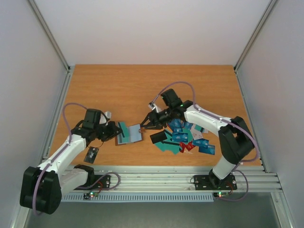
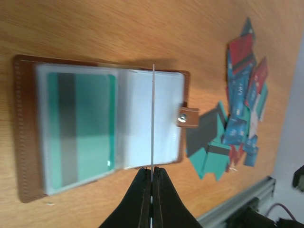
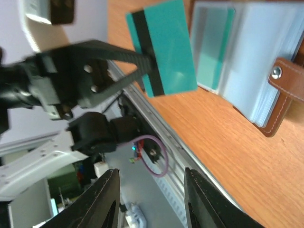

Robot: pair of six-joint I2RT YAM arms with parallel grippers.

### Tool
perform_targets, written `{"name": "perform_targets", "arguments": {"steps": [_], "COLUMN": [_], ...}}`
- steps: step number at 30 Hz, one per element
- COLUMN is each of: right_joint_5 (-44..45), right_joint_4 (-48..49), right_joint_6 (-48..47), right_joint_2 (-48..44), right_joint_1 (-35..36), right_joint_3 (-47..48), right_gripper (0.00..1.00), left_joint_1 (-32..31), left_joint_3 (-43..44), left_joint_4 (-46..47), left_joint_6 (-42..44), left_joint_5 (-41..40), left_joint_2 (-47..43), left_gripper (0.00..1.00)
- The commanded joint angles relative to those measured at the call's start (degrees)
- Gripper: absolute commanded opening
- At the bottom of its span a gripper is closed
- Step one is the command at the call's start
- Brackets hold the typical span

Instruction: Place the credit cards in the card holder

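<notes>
A: On the wooden surface [image 1: 118, 90], left of centre, what is lying there?
B: The card holder [image 1: 132, 135], lying open, clear sleeves up, one green card [image 2: 90, 126] sitting in a sleeve.
A: Left hand [image 2: 152, 170]?
B: It is pinching a teal striped card [image 3: 166, 45] tight, holding it on edge over the card holder.
A: Right hand [image 3: 151, 175]?
B: It is hanging partly open beside the card holder, gripping nothing. The loose credit cards [image 1: 183, 138] are lying heaped at the right.

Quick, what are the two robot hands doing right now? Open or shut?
Left hand: shut, pinching a teal card.
Right hand: open, holding nothing.
</notes>
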Motion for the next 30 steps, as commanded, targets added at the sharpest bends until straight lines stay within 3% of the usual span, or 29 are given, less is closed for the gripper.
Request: {"name": "perform_targets", "arguments": {"steps": [1, 11, 18, 30], "right_joint_5": [4.8, 7.3, 8.8, 9.1], "right_joint_4": [-3.1, -1.6, -0.7, 0.2], "right_joint_6": [-3.4, -1.8, -0.7, -0.1], "right_joint_2": [3.8, 12.1, 16.0, 17.0], "right_joint_1": [3.9, 8.9, 8.9, 5.0], "right_joint_3": [3.4, 5.7, 6.2, 4.0], "right_gripper": [0.38, 0.34, 0.32, 0.31], "left_joint_1": [0.8, 0.9, 0.9, 0.9], "left_joint_3": [-3.1, -9.9, -12.8, -13.0], "left_joint_4": [7.7, 23.5, 35.6, 34.2], "left_joint_6": [1.2, 0.6, -0.2, -0.2], "left_joint_5": [-6.7, -4.9, 0.6, 2.9], "left_joint_2": [-1.2, 4.4, 10.0, 6.9], "left_gripper": [0.0, 0.0, 0.0, 0.0]}}
